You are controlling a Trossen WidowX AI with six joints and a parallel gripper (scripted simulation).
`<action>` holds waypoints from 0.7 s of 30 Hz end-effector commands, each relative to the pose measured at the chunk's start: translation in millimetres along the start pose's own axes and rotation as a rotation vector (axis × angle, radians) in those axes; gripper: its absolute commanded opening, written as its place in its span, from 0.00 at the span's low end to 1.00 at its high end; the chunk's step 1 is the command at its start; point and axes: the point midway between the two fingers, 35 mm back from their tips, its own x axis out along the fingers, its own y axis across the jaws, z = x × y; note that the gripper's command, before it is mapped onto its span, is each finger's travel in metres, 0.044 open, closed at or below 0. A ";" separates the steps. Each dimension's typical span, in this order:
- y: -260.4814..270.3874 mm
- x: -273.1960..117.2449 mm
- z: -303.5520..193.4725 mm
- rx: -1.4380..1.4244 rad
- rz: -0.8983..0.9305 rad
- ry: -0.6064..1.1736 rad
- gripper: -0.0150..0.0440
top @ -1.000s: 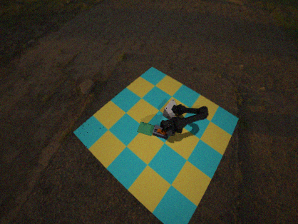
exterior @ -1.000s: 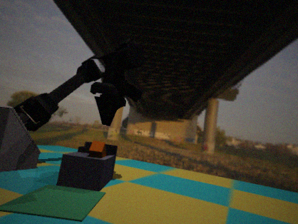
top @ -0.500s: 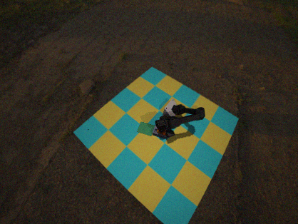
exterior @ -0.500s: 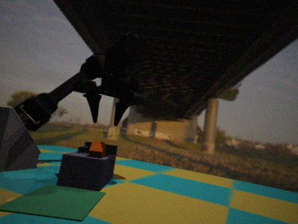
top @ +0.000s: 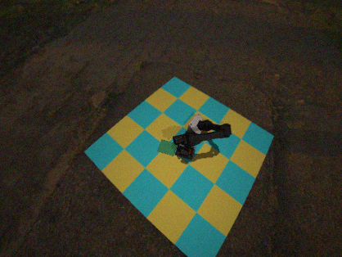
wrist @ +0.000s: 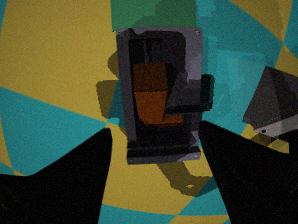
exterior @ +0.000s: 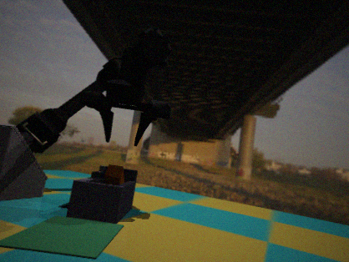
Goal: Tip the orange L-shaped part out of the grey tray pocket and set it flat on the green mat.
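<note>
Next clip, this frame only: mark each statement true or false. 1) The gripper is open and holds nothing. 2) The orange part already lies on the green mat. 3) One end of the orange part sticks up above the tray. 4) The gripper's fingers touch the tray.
1) True: the gripper hangs open with nothing between its fingers.
2) False: the orange part is in the grey tray; the green mat carries nothing.
3) True: the exterior view shows an orange end above the tray's top.
4) False: the fingers hang in the air well above the tray.
</note>
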 end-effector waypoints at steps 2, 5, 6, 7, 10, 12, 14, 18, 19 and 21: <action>1.7 1.6 3.7 0.018 -0.001 -0.008 0.73; 1.9 12.5 3.9 0.018 -0.001 -0.008 0.73; 2.0 16.9 3.9 0.017 -0.001 -0.008 0.73; 1.9 21.6 3.8 0.017 0.000 -0.008 0.73; 1.7 29.4 3.6 0.017 0.000 -0.007 0.73; 1.7 30.2 3.6 0.017 0.000 -0.007 0.73; 1.9 32.0 3.7 0.017 0.000 -0.007 0.73; 2.2 38.0 4.0 0.017 0.000 -0.008 0.73; 2.2 39.7 4.1 0.017 0.000 -0.008 0.73; 2.4 42.9 4.2 0.017 0.000 -0.008 0.73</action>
